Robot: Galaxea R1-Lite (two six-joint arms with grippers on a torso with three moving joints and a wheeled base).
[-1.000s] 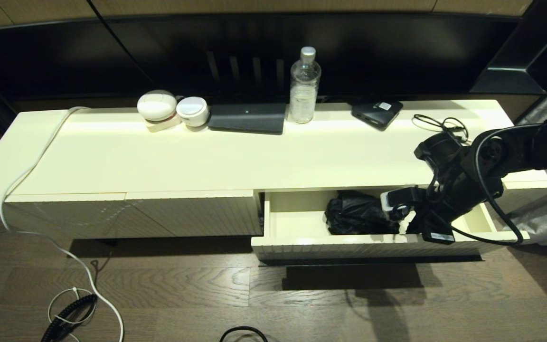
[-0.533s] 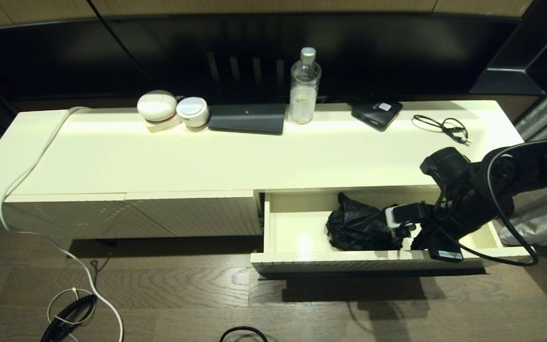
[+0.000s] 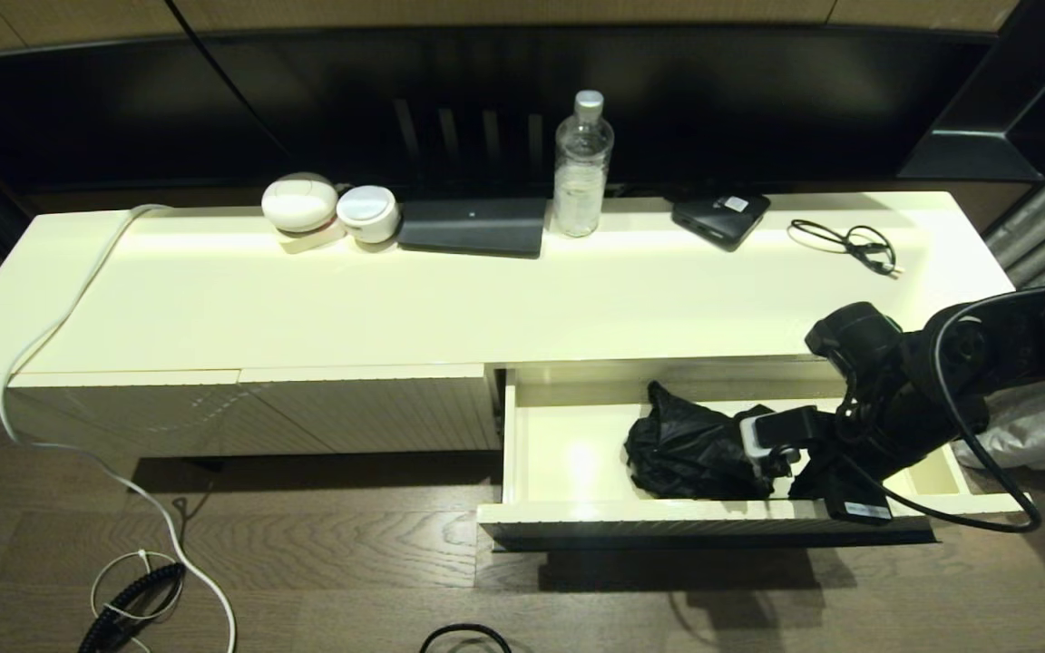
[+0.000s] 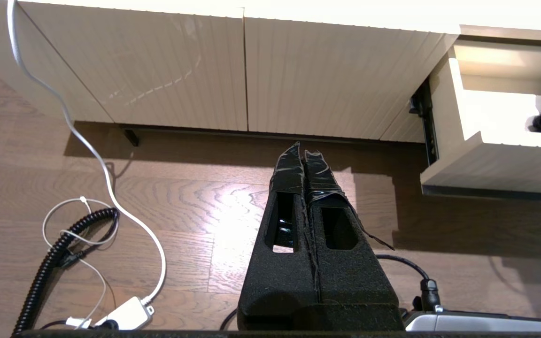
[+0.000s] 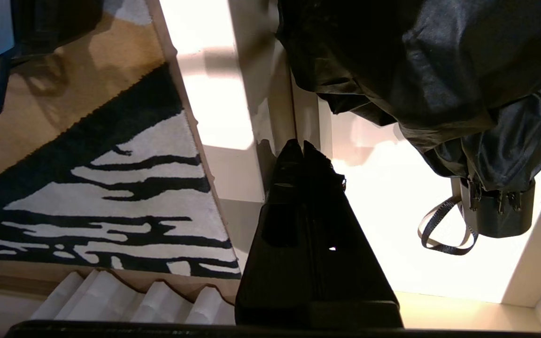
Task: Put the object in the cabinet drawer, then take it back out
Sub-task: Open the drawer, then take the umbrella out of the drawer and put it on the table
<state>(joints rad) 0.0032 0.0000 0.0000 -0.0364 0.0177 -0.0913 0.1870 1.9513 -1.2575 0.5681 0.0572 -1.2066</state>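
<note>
The cabinet drawer (image 3: 631,515) stands pulled out at the cabinet's right end; its ribbed front also shows in the left wrist view (image 4: 496,164). The black umbrella (image 3: 686,449) lies inside, fabric bundle to the left. Its short handle (image 5: 500,211) and wrist loop (image 5: 439,234) lie near my right gripper. My right gripper (image 3: 826,490) reaches down at the drawer's front wall (image 5: 247,94), fingers shut together, tips (image 5: 301,145) at the wall's inner side, apart from the umbrella (image 5: 439,70). My left gripper (image 4: 303,155) hangs shut over the floor, left of the drawer.
On the cabinet top stand a water bottle (image 3: 582,163), a flat black box with a sticker (image 3: 720,216), a cable coil (image 3: 849,242), two white round items (image 3: 300,201) and a dark flat device (image 3: 473,227). Cables (image 3: 137,589) lie on the floor. A curtain (image 3: 1040,435) hangs right.
The drawer has slid farther out toward me, carrying the umbrella with it. My right gripper has moved forward along with the drawer's front.
</note>
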